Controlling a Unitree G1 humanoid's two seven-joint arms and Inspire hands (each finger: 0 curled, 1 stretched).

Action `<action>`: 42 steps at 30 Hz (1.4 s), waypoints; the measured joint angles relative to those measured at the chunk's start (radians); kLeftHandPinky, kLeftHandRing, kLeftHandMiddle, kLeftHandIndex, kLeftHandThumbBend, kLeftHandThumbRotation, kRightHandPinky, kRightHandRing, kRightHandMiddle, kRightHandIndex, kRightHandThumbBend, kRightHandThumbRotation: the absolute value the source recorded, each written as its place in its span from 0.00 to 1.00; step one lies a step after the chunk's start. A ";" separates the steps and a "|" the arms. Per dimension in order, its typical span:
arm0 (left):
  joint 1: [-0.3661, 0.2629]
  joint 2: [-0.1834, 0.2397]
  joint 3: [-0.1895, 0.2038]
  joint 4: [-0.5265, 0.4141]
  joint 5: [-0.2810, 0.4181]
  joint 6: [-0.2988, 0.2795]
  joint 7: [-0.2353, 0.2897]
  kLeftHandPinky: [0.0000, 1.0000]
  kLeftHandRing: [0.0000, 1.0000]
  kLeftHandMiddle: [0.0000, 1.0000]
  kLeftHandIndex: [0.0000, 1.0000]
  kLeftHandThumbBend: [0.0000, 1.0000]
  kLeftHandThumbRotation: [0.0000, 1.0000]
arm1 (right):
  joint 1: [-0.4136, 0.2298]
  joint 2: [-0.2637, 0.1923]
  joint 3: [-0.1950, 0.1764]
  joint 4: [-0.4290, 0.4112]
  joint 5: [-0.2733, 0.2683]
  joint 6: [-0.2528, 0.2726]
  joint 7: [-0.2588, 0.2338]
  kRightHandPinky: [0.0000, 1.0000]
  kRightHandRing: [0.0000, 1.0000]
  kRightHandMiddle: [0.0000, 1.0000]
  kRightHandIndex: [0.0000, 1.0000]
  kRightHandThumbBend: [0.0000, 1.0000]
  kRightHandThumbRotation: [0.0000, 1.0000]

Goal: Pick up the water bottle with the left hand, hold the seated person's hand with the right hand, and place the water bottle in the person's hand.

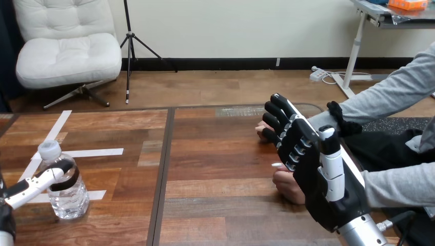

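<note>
Bottle (66, 200): clear, white cap (50, 149), seen upright at the lower left of the frame. Its base appears to rest on the surface (220, 205), just beside the end of a white tape strip (97, 152).

Left hand (38, 183): seen entering from the lower left edge. Its digits are spread open beside the upper body of the bottle, below the cap. One white-shelled digit is laid across the near side. The bottle is not gripped.

Right hand (313, 174): seen at the right centre of the frame, raised, with the black palm turned toward the left of the frame. Its fingers (279, 105) are extended toward the upper left and only slightly bent. Nothing is enclosed by them.

Person's upper hand (260, 129): seen at centre right, partly hidden behind the right hand's fingers, resting on the surface.

Person's lower hand (287, 187): seen below it, at the heel of the right hand, partly covered by the palm. Contact between the right hand and either of the person's hands cannot be determined.

The bottle is well apart from both of the person's hands, with most of the surface lying between them.
</note>
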 measured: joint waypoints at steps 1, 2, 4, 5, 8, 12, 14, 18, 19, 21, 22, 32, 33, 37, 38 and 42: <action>-0.003 0.002 0.000 0.004 0.000 0.004 0.002 1.00 1.00 1.00 1.00 1.00 0.04 | 0.000 0.000 -0.001 0.000 0.000 0.000 0.000 1.00 1.00 0.99 0.97 0.81 1.00; -0.007 0.003 0.000 0.011 0.000 0.007 0.003 1.00 1.00 1.00 1.00 0.99 0.04 | 0.000 0.000 -0.002 0.000 0.000 0.000 0.000 1.00 1.00 0.99 0.97 0.82 1.00; -0.017 0.007 0.000 0.026 0.000 0.011 0.007 1.00 1.00 1.00 1.00 0.99 0.03 | 0.000 0.000 -0.003 0.000 0.000 0.000 0.000 1.00 1.00 0.99 0.97 0.82 1.00; -0.023 0.009 0.000 0.034 0.000 0.013 0.008 1.00 1.00 1.00 1.00 0.98 0.03 | 0.000 0.000 -0.003 0.000 0.000 0.001 0.000 1.00 1.00 0.99 0.97 0.82 1.00; -0.038 0.015 0.000 0.059 -0.001 0.015 0.009 1.00 1.00 1.00 1.00 0.97 0.02 | 0.000 0.000 -0.003 0.000 0.000 0.001 0.000 1.00 1.00 0.99 0.97 0.83 1.00; -0.064 0.022 0.000 0.096 -0.001 0.016 0.008 1.00 1.00 1.00 1.00 0.96 0.02 | 0.000 0.000 -0.003 0.000 -0.001 0.001 -0.001 1.00 1.00 0.99 0.97 0.83 1.00; -0.079 0.027 -0.001 0.116 -0.001 0.018 0.008 1.00 1.00 1.00 1.00 0.96 0.01 | 0.000 0.000 -0.003 0.000 -0.001 0.001 -0.002 1.00 1.00 0.98 0.96 0.83 1.00; -0.108 0.038 -0.005 0.159 0.000 0.019 0.007 1.00 1.00 1.00 1.00 0.96 0.01 | 0.000 0.000 -0.003 0.000 -0.001 0.001 -0.003 1.00 1.00 0.98 0.96 0.83 1.00; -0.116 0.041 -0.006 0.171 0.000 0.019 0.007 1.00 1.00 1.00 1.00 0.96 0.01 | 0.000 0.000 -0.003 0.000 -0.001 0.001 -0.003 1.00 1.00 0.98 0.96 0.83 1.00; -0.133 0.048 -0.007 0.195 0.000 0.019 0.007 1.00 1.00 1.00 1.00 0.96 0.01 | 0.000 0.000 -0.003 0.000 -0.001 0.002 -0.003 1.00 1.00 0.98 0.96 0.83 1.00; -0.140 0.050 -0.007 0.205 0.000 0.019 0.006 1.00 1.00 1.00 1.00 0.96 0.01 | 0.000 0.000 -0.003 0.000 -0.001 0.002 -0.003 1.00 1.00 0.98 0.96 0.83 1.00; -0.215 0.081 -0.014 0.332 0.000 -0.006 -0.012 1.00 1.00 1.00 1.00 0.99 0.05 | 0.000 0.000 -0.003 0.000 -0.001 0.003 -0.002 1.00 1.00 0.98 0.97 0.82 1.00; -0.223 0.084 -0.015 0.343 0.002 -0.009 -0.013 1.00 1.00 1.00 1.00 0.99 0.06 | 0.000 0.000 -0.003 0.000 -0.001 0.003 -0.002 1.00 1.00 0.98 0.97 0.82 1.00; -0.250 0.097 -0.021 0.385 0.007 -0.016 -0.013 1.00 1.00 1.00 1.00 0.99 0.07 | 0.000 0.000 -0.003 0.000 -0.001 0.003 -0.002 1.00 1.00 0.98 0.97 0.83 1.00; -0.255 0.099 -0.022 0.393 0.008 -0.017 -0.013 1.00 1.00 1.00 1.00 0.99 0.07 | 0.000 0.000 -0.003 0.000 -0.001 0.003 -0.002 1.00 1.00 0.98 0.97 0.83 1.00; -0.276 0.109 -0.031 0.428 0.010 -0.019 -0.014 1.00 1.00 1.00 1.00 1.00 0.08 | 0.000 0.000 -0.003 0.000 -0.001 0.003 -0.002 1.00 1.00 0.98 0.97 0.83 1.00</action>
